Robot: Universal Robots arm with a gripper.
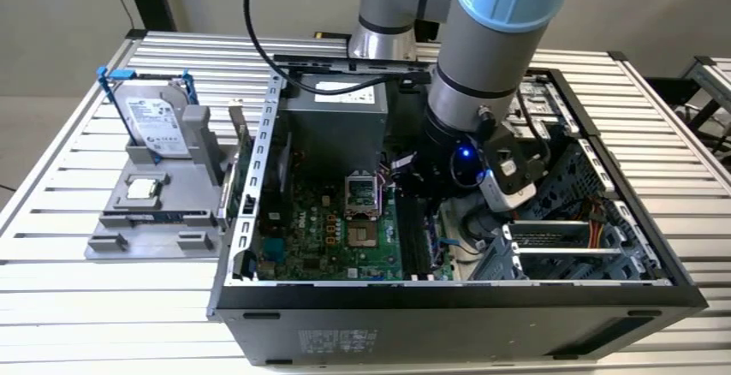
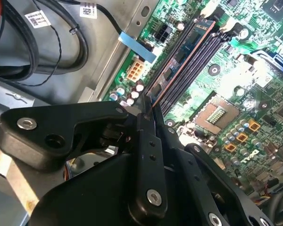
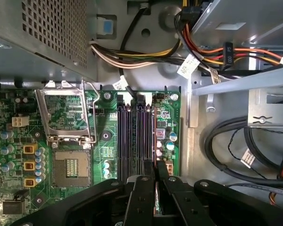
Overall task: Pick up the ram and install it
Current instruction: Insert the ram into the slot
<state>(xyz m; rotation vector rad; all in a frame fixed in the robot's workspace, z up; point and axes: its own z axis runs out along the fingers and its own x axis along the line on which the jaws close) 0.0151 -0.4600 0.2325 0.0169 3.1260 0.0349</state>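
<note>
The ram (image 2: 186, 49) is a long dark-blue stick with black chips. It stands on edge in the outermost of the black memory slots (image 3: 132, 136) on the green motherboard (image 2: 254, 61), inside the open computer case (image 1: 457, 294). In the first wrist view the ram (image 3: 154, 136) shows edge-on as a thin line. My gripper (image 2: 146, 102) has its black fingers shut on the near end of the stick, one on each face. The gripper (image 3: 154, 165) sits right over the slot row. In the exterior view the arm's wrist (image 1: 463, 165) reaches down into the case.
An open CPU socket (image 3: 68, 117) lies beside the slots. Bundled cables (image 3: 198, 52) and a metal drive cage (image 3: 236, 80) crowd the other side. On the exterior view's left, a grey fixture (image 1: 149, 221) holds a silver hard drive (image 1: 154, 118) and a small CPU chip (image 1: 142, 189).
</note>
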